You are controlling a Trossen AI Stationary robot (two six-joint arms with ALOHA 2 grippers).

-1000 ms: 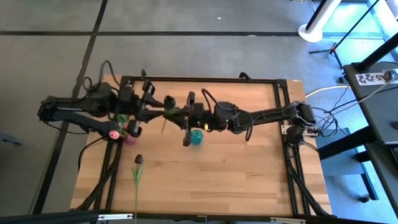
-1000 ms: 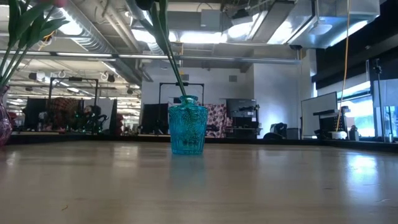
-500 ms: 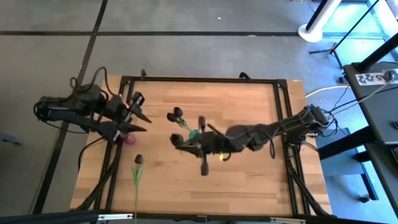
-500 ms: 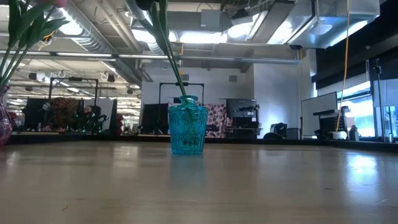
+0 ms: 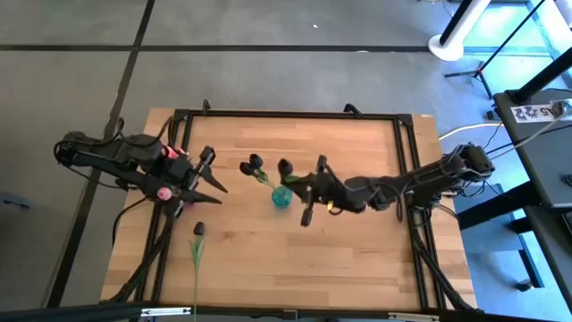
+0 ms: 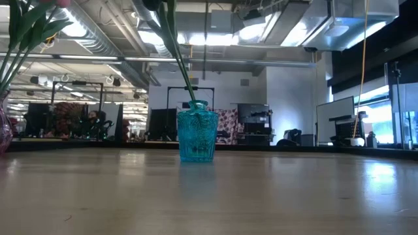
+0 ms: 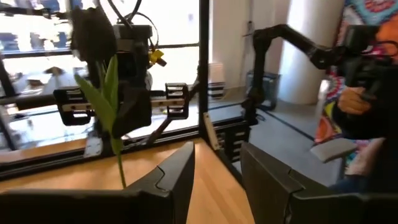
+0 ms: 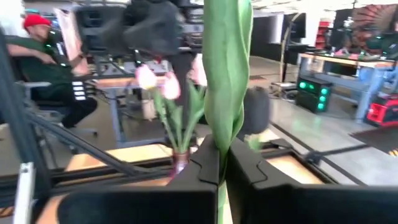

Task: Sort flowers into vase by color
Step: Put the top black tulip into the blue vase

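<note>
My right gripper [image 5: 299, 185] [image 8: 222, 162] is just right of the teal glass vase [image 5: 281, 198] [image 6: 196, 135], shut on a dark-budded tulip [image 5: 286, 167]. Two dark tulips [image 5: 251, 165] [image 7: 93, 37] stand with their stems in the teal vase. The pink vase [image 5: 183, 200] [image 8: 179, 158] at the table's left holds pink tulips [image 5: 164, 191] [image 8: 155, 81]. One dark tulip [image 5: 197, 255] lies flat on the table near the near-left corner. My left gripper [image 5: 214, 173] [image 7: 217, 168] is open and empty, between the two vases. My right gripper pinches the tulip's green stem and leaf [image 8: 219, 134] between its two shut fingers. The fingers lie across the stem, coming level from the table's right. The stem stands upright in the hold, with the dark bud above the fingers. Its lower end is hidden below the gripper.
Black frame rails [image 5: 286, 114] run along the table's edges. The wood [image 5: 340, 259] toward the near right is bare. A seated person [image 8: 43, 68] and another person [image 7: 360, 93] show in the room beyond the table.
My left gripper has drawn back toward the table's left edge, away from the right gripper it met above the table's middle. My right gripper has carried the tulip toward the near edge, then back up beside the teal vase.
</note>
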